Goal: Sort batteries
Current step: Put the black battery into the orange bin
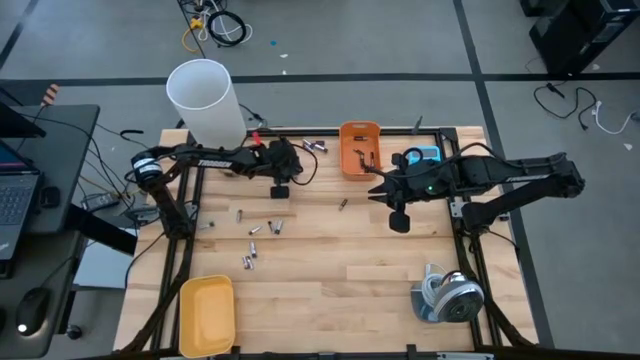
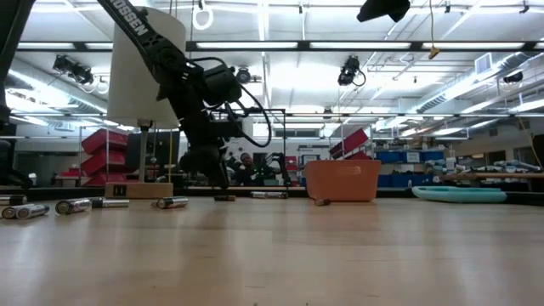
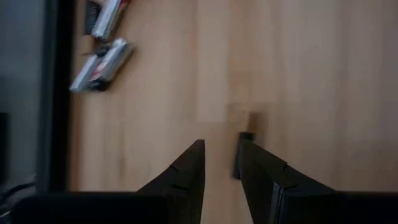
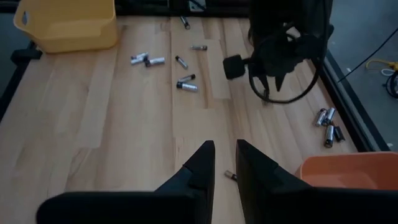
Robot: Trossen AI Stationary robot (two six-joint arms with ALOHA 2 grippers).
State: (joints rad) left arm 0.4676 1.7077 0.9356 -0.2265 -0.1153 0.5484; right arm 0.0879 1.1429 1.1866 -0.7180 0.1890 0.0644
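- Hovering low just left of the table's centre, left gripper (image 3: pixel 221 171) is seen slightly parted, nothing pinched.
- Right gripper (image 4: pixel 225 163) narrowly parted (empty); batteries (image 1: pixel 252 231) scattered left-centre.

Setting: a robotics lab in a large industrial hall; rows of ceiling strip lights (image 2: pixel 357 44) and red and blue storage bins (image 2: pixel 106 153) line the background; grey concrete floor (image 1: pixel 400 50) carries loose cables (image 1: pixel 215 25); a laptop (image 1: pixel 15 195) sits beside the wooden worktop (image 1: pixel 330 270).
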